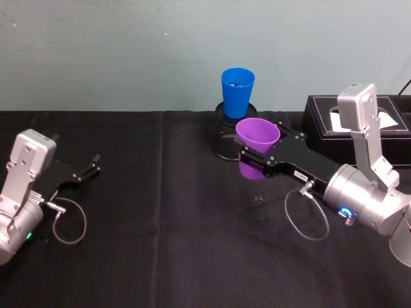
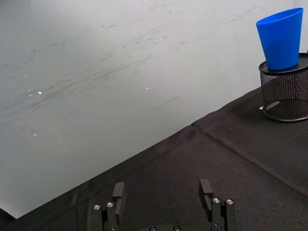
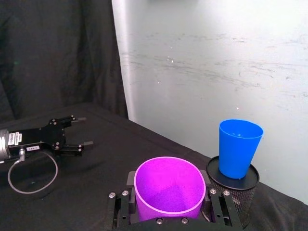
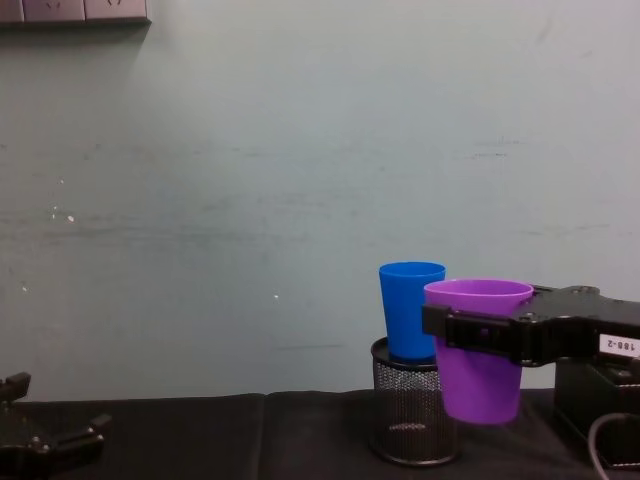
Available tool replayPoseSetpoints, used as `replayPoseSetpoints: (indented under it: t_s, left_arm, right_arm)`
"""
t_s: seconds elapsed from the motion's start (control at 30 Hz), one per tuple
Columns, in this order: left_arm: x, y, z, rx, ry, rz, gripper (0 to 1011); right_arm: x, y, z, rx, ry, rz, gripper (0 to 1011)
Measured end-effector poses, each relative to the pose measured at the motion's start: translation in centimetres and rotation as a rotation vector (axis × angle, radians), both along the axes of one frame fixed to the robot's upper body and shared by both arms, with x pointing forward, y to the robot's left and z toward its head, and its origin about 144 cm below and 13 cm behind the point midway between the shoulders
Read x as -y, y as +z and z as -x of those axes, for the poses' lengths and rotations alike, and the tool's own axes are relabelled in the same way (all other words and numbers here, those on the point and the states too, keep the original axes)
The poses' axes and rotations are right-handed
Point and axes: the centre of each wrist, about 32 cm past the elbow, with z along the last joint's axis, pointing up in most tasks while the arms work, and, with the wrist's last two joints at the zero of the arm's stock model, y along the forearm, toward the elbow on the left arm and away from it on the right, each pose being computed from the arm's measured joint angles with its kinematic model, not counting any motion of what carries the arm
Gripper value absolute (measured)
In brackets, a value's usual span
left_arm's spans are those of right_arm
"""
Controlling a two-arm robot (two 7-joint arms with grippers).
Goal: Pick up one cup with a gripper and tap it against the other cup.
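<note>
The purple cup (image 1: 257, 135) hangs a little above the black tablecloth, upright, with my right gripper (image 1: 266, 149) shut on it just below the rim. In the chest view the purple cup (image 4: 478, 350) sits just right of the blue cup (image 4: 410, 310). That blue cup (image 1: 237, 92) stands on top of a black wire-mesh pen holder (image 1: 226, 140) near the wall. From the right wrist, a small gap separates the purple cup (image 3: 168, 187) from the blue cup (image 3: 239, 148). My left gripper (image 1: 88, 171) rests open at the left, far from both cups, nothing between its fingers (image 2: 118, 195).
A black box with white stitching (image 1: 321, 119) stands at the back right, behind my right arm. Cable loops (image 1: 307, 215) hang off both wrists. The pale wall runs close behind the pen holder (image 4: 412, 415). Bare black cloth lies between the two arms.
</note>
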Motion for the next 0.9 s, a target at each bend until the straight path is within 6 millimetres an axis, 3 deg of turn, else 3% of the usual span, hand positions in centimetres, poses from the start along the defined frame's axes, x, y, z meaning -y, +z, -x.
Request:
replayPoseSetpoints:
  t_s: [0.9]
  left_arm:
    - [0.00, 0.00, 0.00, 0.000, 0.000, 0.000, 1000]
  right_arm:
    - [0.00, 0.00, 0.00, 0.000, 0.000, 0.000, 747]
